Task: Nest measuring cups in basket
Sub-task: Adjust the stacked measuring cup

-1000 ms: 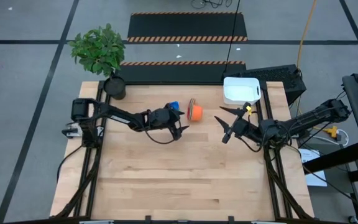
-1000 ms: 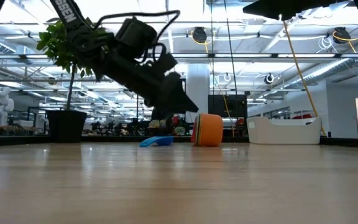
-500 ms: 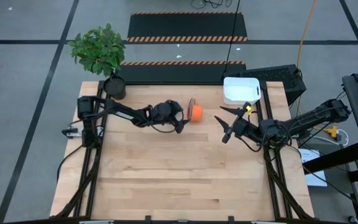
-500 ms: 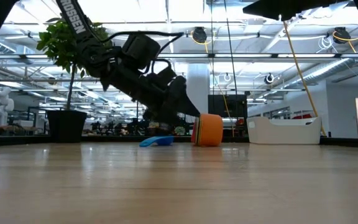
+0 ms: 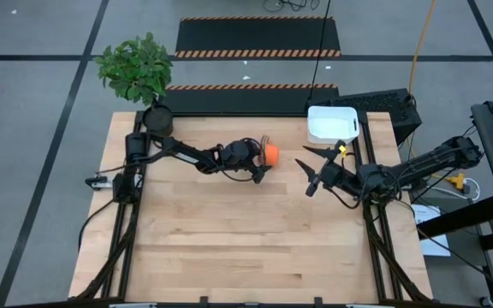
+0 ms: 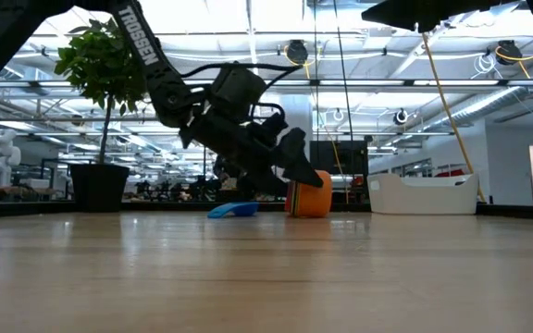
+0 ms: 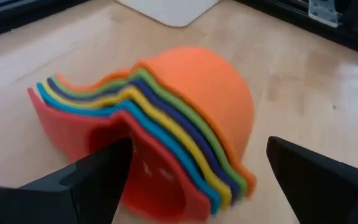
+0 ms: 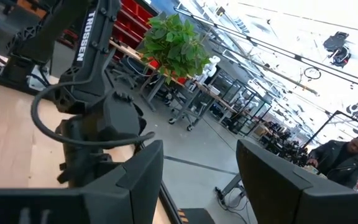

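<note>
A nested stack of measuring cups [image 7: 166, 124] lies on its side on the table, orange outermost and red innermost; it also shows in the high view [image 5: 270, 154]. My left gripper [image 7: 199, 146] is open, low, one finger on either side of the stack and, as far as shows, apart from it. One blue cup [image 6: 232, 210] lies alone on the table beside it. The white basket [image 5: 332, 125] stands at the far right. My right gripper [image 5: 311, 171] hangs open and empty, raised at the right.
A dark plant pot [image 5: 157, 120] with a green plant stands at the far left corner. Black equipment [image 5: 383, 107] sits behind the basket. The near half of the wooden table [image 5: 255, 248] is bare. A person [image 8: 347, 162] is in the room beyond.
My left gripper has moved toward the table's right and far edges, down to the nested stack, rolling about its own axis as it went. Its open fingers now flank the stack. The stack and the blue cup have stayed where they were.
</note>
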`<action>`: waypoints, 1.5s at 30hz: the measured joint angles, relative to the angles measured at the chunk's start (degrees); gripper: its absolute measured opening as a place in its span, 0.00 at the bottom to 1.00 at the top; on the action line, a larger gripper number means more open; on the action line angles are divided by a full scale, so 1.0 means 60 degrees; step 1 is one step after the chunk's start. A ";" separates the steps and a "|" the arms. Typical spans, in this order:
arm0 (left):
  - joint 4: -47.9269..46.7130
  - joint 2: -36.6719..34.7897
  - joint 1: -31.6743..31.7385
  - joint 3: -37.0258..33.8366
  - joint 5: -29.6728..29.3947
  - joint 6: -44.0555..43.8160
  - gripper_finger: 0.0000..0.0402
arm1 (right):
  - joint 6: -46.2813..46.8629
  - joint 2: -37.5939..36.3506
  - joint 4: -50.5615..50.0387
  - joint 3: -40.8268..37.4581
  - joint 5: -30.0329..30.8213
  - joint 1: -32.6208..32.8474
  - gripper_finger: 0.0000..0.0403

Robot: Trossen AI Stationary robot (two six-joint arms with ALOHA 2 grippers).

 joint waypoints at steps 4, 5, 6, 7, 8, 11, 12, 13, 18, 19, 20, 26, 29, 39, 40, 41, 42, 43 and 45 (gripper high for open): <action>0.0001 0.0217 -0.0007 0.0216 -0.0156 -0.0022 0.94 | -0.0009 0.0000 -0.0001 0.0000 0.0000 0.0000 0.49; -0.0069 0.0237 -0.0010 0.0222 -0.0265 -0.0030 0.94 | -0.0010 0.0000 -0.0004 0.0000 0.0000 0.0000 0.49; -0.0136 0.0240 -0.0009 0.0222 -0.0319 -0.0033 0.94 | -0.0009 0.0000 -0.0001 0.0000 0.0004 0.0000 0.49; -0.0101 0.0240 -0.0007 0.0227 -0.0338 -0.0030 0.93 | -0.0010 0.0000 0.0001 0.0000 0.0007 0.0000 0.49; -0.0075 0.0239 -0.0007 0.0237 -0.0342 0.0003 0.92 | -0.0013 0.0000 -0.0002 0.0000 0.0007 0.0000 0.49; -0.0001 0.0233 -0.0007 0.0244 -0.0235 0.0187 0.84 | -0.0013 0.0000 0.0001 0.0000 0.0014 0.0000 0.49; 0.0024 0.0233 -0.0007 0.0244 -0.0168 0.0260 0.80 | -0.0013 0.0000 0.0000 0.0000 0.0015 0.0000 0.49; 0.0099 0.0233 -0.0007 0.0240 -0.0114 0.0372 0.75 | -0.0013 0.0000 0.0000 0.0000 0.0015 0.0000 0.49; 0.0177 0.0233 -0.0015 0.0244 -0.0043 0.0980 0.43 | -0.0013 0.0000 -0.0002 0.0000 0.0015 0.0000 0.49; 0.0159 0.0233 -0.0011 0.0244 -0.0034 0.1107 0.35 | -0.0013 0.0000 -0.0002 0.0000 0.0015 0.0000 0.49; 0.0149 0.0233 -0.0010 0.0241 -0.0036 0.1231 0.28 | -0.0013 0.0000 0.0001 0.0000 0.0015 0.0000 0.49; 0.0069 0.0170 -0.0086 0.0239 0.0055 0.2057 0.25 | -0.0137 0.0000 -0.0002 0.0000 0.0022 0.0000 0.49; -0.0256 -0.0140 -0.0181 0.0233 -0.0113 0.2647 0.25 | -0.0260 0.0000 -0.0020 0.0000 0.0064 0.0000 0.49; -0.4149 -0.2584 -0.1221 0.0236 -0.2161 0.5351 0.25 | -0.0816 -0.0004 -0.0101 0.0000 0.1270 0.0004 0.49; -0.4681 -0.2794 -0.1404 0.0236 -0.2380 0.5651 0.25 | -0.0850 -0.0004 -0.0114 0.0000 0.1354 0.0004 0.49; -0.5258 -0.2995 -0.1605 0.0236 -0.2577 0.5914 0.25 | -0.0900 0.0000 -0.0115 0.0000 0.1457 0.0004 0.49; -0.5849 -0.3190 -0.1815 0.0236 -0.2731 0.6128 0.25 | -0.0948 -0.0002 -0.0113 0.0000 0.1518 0.0004 0.49; -0.6366 -0.3326 -0.2052 0.0236 -0.2843 0.6303 0.25 | -0.0976 -0.0004 -0.0111 0.0000 0.1541 0.0004 0.49; -0.7011 -0.3479 -0.2532 0.0236 -0.3124 0.6489 0.25 | -0.0978 -0.0003 -0.0122 0.0000 0.1533 0.0003 0.49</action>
